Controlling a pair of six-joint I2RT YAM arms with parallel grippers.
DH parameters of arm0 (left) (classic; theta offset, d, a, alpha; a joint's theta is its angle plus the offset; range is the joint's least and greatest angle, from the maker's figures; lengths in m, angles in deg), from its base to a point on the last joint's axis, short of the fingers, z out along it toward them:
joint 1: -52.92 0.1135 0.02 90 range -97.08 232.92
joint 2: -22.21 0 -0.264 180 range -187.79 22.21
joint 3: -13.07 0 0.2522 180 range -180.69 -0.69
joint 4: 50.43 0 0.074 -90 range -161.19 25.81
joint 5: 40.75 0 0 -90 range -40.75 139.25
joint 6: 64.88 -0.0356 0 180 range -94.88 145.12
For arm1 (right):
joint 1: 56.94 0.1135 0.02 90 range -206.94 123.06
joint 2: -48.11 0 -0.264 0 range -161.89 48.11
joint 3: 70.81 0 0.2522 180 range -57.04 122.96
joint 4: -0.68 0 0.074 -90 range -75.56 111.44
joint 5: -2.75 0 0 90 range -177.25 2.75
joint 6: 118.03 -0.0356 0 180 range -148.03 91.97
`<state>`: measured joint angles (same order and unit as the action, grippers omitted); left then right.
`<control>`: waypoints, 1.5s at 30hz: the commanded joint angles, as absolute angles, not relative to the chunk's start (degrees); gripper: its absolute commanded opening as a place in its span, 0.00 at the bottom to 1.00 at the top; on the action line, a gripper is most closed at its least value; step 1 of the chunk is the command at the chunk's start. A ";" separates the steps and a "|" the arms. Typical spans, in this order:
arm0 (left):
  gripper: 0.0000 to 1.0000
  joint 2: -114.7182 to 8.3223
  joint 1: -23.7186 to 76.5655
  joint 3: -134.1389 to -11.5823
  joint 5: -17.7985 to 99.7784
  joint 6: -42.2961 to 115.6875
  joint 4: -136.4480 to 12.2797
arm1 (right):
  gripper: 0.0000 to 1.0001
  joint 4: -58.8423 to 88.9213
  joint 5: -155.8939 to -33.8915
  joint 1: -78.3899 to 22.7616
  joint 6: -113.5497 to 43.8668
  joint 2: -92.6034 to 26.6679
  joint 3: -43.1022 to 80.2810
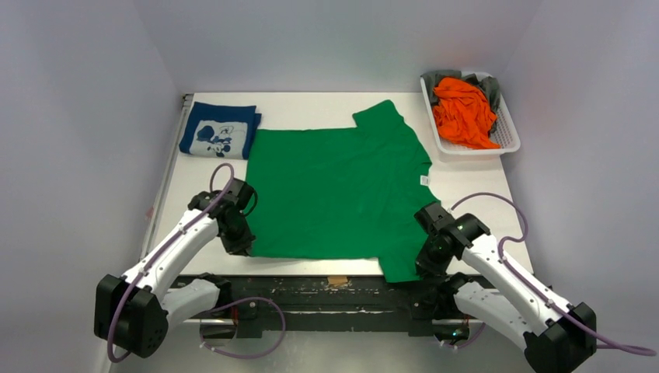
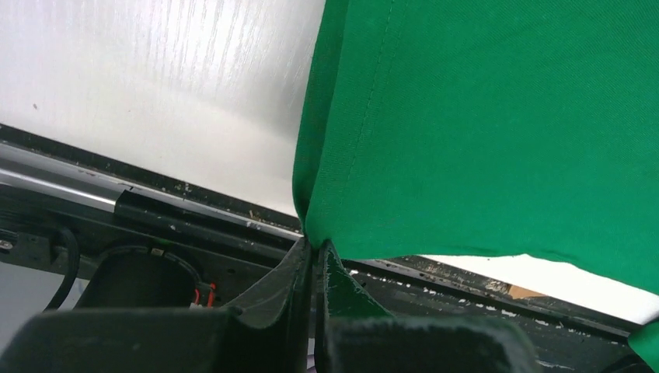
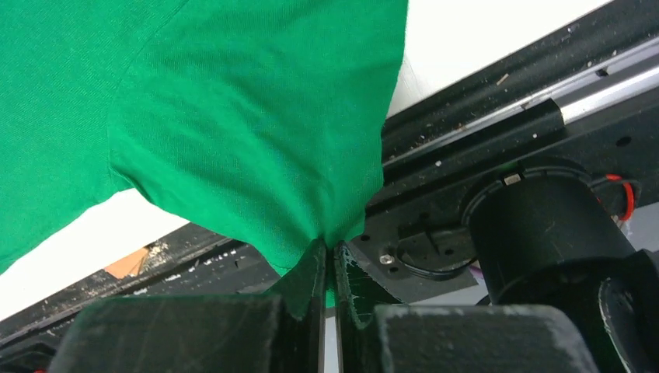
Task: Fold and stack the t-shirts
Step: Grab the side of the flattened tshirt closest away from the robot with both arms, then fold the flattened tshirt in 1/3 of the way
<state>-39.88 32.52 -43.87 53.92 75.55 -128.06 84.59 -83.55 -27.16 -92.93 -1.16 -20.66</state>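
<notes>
**Green t-shirt pinched at two near-edge points ahead of a fold**

Shows the green t-shirt [image 1: 334, 190] spread flat across the middle of the bench [image 1: 326, 105], hem to the left, neck label to the right, one sleeve reaching toward the back, the other drooping over the front edge. Note the left pincer [image 2: 315, 249] pressed together on the near hem corner, with the cloth drawn into a tight crease at the fingertips. Note likewise the right pincer [image 3: 330, 249] pressed together on the edge of the near sleeve, the fabric gathered to a point there. Suggests, by this paired grip along one long side, a lengthwise fold in preparation: lifting both points together to carry the near edge level toward the far one, without skewing the body. Appears, on that reading, to stand at the very start of this shirt's fold, with no crease yet laid. Shows also a navy t-shirt [image 1: 219, 130], white print uppermost, already folded at the far left corner, just beside the green hem, presumably placed there as the base of the stack, out of the folding area. Shows at the far right a white basket [image 1: 509, 134] holding the orange t-shirt [image 1: 465, 116] and a grey t-shirt [image 1: 488, 87] in a crumpled heap, well apart from both pincers, presumably waiting for later turns.
</notes>
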 commanded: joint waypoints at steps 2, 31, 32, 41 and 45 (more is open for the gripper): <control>0.00 -37.39 32.36 -43.32 54.36 77.22 -131.55 | 0.00 87.24 -83.56 -26.38 -94.75 -1.93 -17.33; 0.00 -53.55 45.45 -57.46 46.29 70.65 -119.85 | 0.00 71.53 -82.37 -40.04 -70.64 -32.73 15.28; 0.00 -54.04 45.72 -57.93 46.45 70.57 -119.75 | 0.00 71.23 -82.34 -40.60 -69.98 -33.76 16.29; 0.00 -58.13 48.79 -61.78 47.89 70.39 -119.92 | 0.00 69.17 -83.65 -44.45 -66.06 -41.66 23.31; 0.00 -60.48 49.68 -63.86 49.06 70.32 -119.53 | 0.00 68.40 -84.17 -45.34 -65.11 -44.84 25.59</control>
